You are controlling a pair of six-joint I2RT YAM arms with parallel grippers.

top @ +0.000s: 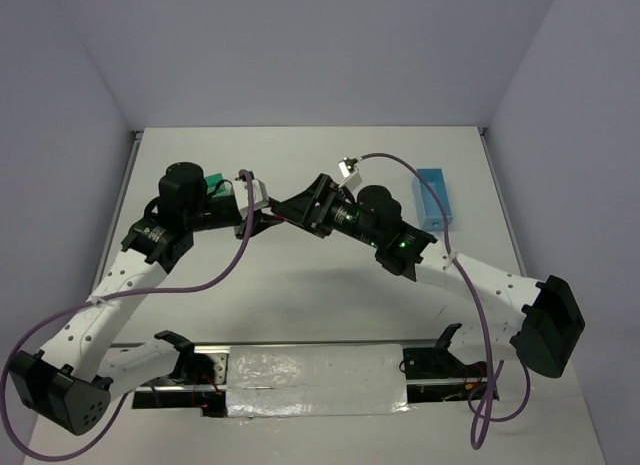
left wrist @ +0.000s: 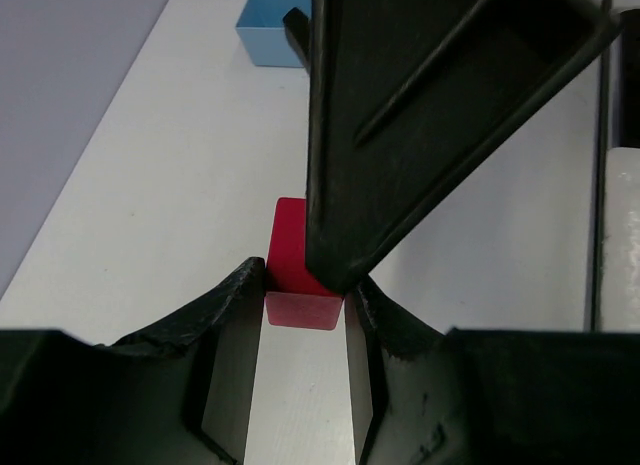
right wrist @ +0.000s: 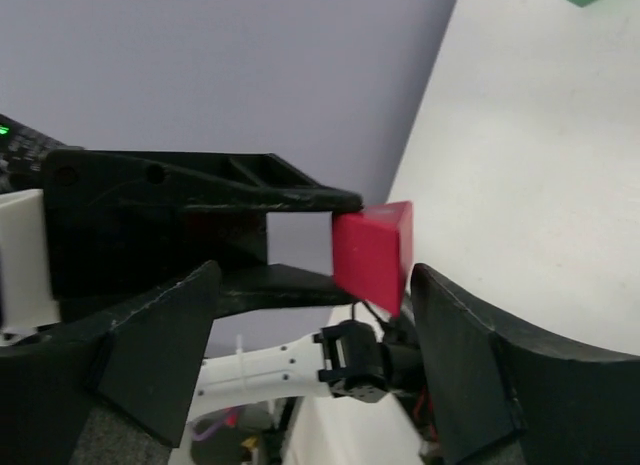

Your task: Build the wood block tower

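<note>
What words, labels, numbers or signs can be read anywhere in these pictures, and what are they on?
None can be read in any view.
No writing shows on the red block, the green block, the blue tray, the arms or the table.
A green light glows on the right arm, but it forms no letter or sign.

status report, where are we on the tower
Left hand shut on red roof block, mid-air. Right hand open around it, not gripping yet. Green blocks far left, partly hidden.
</note>
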